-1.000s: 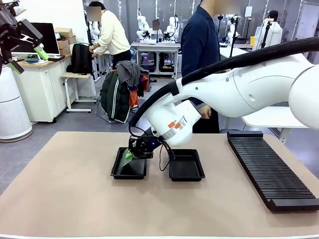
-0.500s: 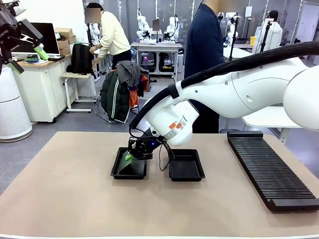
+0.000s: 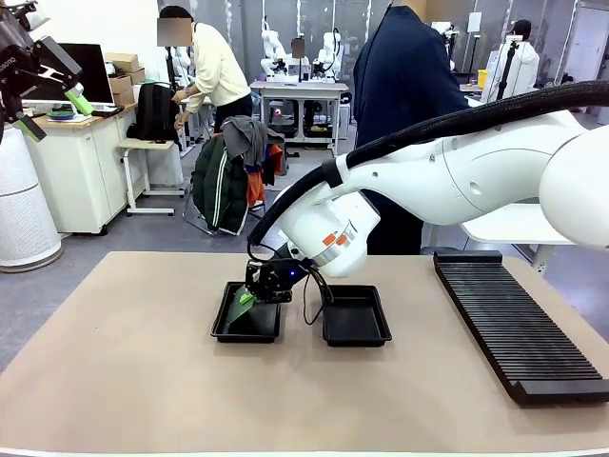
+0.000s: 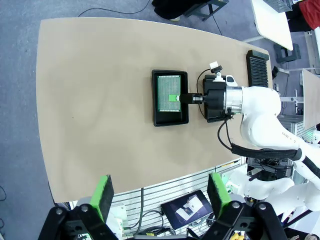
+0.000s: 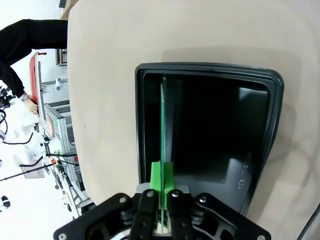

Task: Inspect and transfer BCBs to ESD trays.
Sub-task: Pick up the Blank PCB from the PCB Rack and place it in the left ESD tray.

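Observation:
Two black ESD trays lie side by side mid-table, the left tray and the right tray. My right gripper reaches across over the left tray, shut on the edge of a pale green BCB that slants down into it. From the right wrist view the BCB shows edge-on between the green pads, over the tray's floor. From high above, the BCB covers much of that tray. My left gripper hangs open and empty, raised at the far left.
A long black ribbed rack lies along the table's right side. A person in dark blue stands at the far edge behind my right arm. The left and near parts of the tan tabletop are bare.
My right gripper dipped slightly and came back, still holding the BCB over the left tray. The person in dark blue shifted behind the arm. The left arm has not moved.

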